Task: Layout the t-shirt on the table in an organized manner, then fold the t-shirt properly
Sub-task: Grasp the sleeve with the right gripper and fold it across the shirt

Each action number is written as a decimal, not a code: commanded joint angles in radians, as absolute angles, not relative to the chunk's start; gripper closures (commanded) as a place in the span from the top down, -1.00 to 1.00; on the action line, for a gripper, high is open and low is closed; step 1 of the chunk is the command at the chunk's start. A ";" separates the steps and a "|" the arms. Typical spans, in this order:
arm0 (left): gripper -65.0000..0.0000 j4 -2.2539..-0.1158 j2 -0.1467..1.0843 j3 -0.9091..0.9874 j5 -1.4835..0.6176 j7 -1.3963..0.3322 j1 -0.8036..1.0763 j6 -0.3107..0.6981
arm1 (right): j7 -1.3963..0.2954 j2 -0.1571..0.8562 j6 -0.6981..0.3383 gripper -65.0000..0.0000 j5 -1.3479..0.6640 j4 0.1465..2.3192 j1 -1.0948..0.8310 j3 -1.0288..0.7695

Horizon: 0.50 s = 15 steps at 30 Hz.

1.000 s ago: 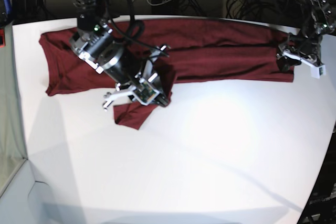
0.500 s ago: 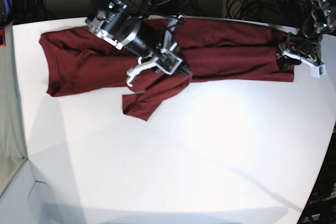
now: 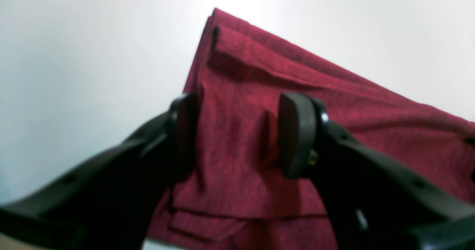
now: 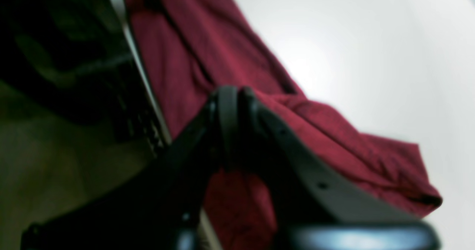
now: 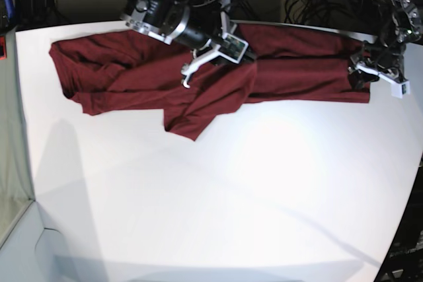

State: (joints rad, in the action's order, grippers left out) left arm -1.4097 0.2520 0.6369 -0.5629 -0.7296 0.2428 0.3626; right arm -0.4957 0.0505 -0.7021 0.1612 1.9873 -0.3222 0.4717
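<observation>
Two arms work over the white table (image 5: 218,196), and the t-shirt (image 5: 132,77) lies in a long maroon band across the upper part of the base view. The right gripper (image 5: 232,49), at upper centre, looks pinched on a lifted fold of the t-shirt (its wrist view is blurred, pads nearly together with cloth at them). A flap hangs toward the frame's middle. At the far right, the left gripper (image 5: 360,70) sits with its pads spread, straddling the folded corner of the cloth.
</observation>
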 commanded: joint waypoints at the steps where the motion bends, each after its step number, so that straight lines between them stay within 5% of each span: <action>1: 0.02 -1.420 0.262 0.636 -0.553 -0.760 0.248 0.354 | -0.463 0.059 -0.698 -0.70 0.145 2.003 -0.318 0.490; 6: 0.02 -1.423 0.262 0.636 -0.561 -0.760 0.249 0.355 | -0.458 0.111 -0.698 -0.34 0.145 2.003 -0.317 0.533; 15: 0.03 -1.481 0.262 0.645 -0.562 -0.753 0.249 0.355 | -0.456 0.116 -0.698 -0.31 0.145 2.011 -0.308 0.412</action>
State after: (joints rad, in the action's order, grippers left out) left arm -1.4612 0.2481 0.6395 -0.5503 -0.7670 0.2523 0.3546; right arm -0.4858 0.1188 -0.7021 0.1600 1.9896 -0.3111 0.4095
